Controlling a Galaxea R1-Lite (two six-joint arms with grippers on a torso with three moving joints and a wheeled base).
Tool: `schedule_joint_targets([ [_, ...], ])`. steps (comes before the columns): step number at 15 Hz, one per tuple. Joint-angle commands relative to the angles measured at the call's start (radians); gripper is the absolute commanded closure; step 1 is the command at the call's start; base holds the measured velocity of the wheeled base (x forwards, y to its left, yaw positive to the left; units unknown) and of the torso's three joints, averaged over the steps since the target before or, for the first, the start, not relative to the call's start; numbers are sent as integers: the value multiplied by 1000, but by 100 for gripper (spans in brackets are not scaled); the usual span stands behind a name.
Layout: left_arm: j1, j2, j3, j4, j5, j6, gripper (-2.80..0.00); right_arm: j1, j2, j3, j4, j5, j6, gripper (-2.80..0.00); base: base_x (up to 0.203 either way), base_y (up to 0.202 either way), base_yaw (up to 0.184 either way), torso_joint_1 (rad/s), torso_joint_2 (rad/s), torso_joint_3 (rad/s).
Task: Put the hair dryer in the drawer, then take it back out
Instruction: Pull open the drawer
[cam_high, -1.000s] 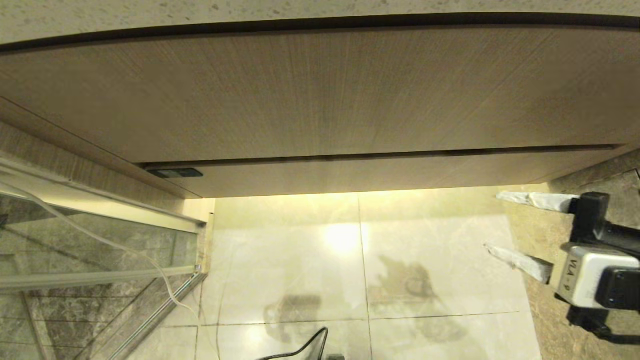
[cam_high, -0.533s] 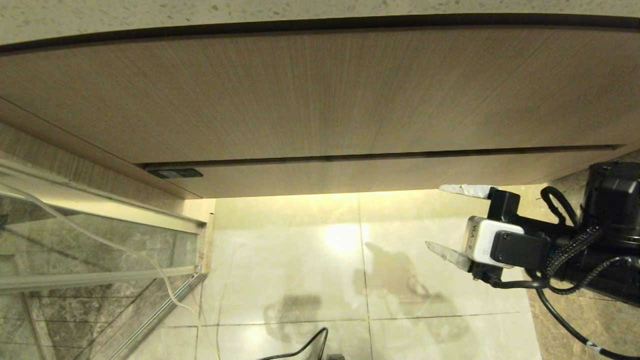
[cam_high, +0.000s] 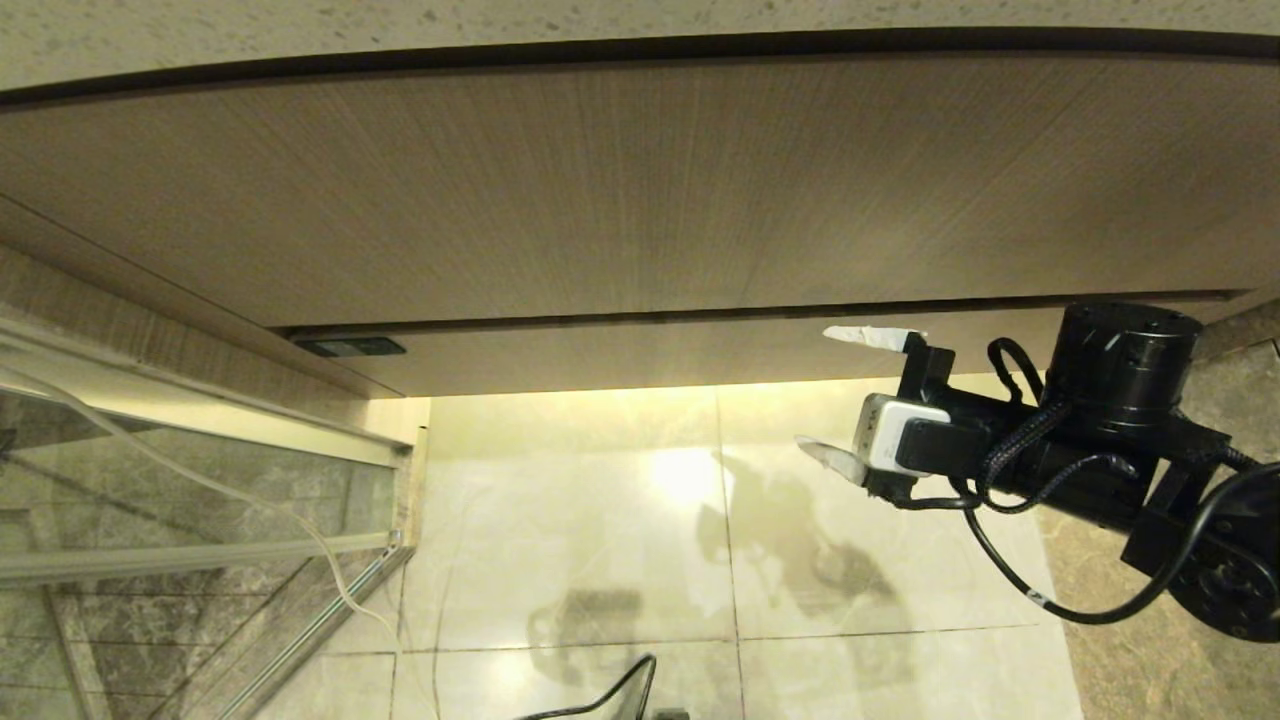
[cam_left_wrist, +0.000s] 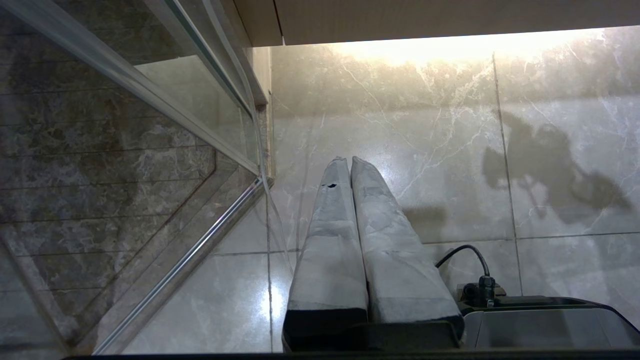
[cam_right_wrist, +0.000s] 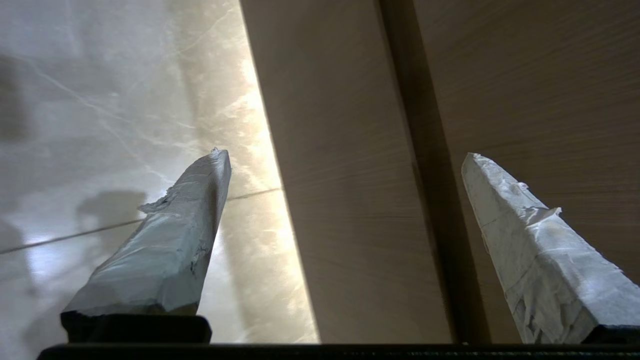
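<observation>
The drawer (cam_high: 650, 355) is the narrow pale wood-grain strip under the taller panel, and it is shut flush. The hair dryer is out of view. My right gripper (cam_high: 815, 390) stands open and empty in front of the drawer's right part. Its upper fingertip (cam_high: 850, 334) lies at the dark gap above the drawer front, and the lower one hangs over the floor below it. In the right wrist view the gripper (cam_right_wrist: 345, 155) straddles the drawer front (cam_right_wrist: 340, 240). My left gripper (cam_left_wrist: 348, 160) is shut on nothing, low over the floor tiles.
The taller wood-grain panel (cam_high: 640, 190) rises above the drawer, under a speckled stone counter edge (cam_high: 600, 15). A glass shower door with a metal frame (cam_high: 200, 500) stands at the left. Glossy marble floor tiles (cam_high: 600, 520) lie below. A small dark plate (cam_high: 350, 346) sits at the drawer's left end.
My right arm has swung in from the right edge, leftward and downward to the drawer front, and its fingers have spread wider. The left arm has not moved.
</observation>
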Motion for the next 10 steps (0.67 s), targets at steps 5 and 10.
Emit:
schedule_joint_targets([
  [5, 0, 0, 0, 0, 1, 0, 0, -85, 122, -109, -16, 40, -114, -280, 0, 0, 0, 0, 0, 0],
  [10, 0, 0, 0, 0, 1, 0, 0, -124, 154, -126, -5, 33, -166, -280, 0, 0, 0, 0, 0, 0],
])
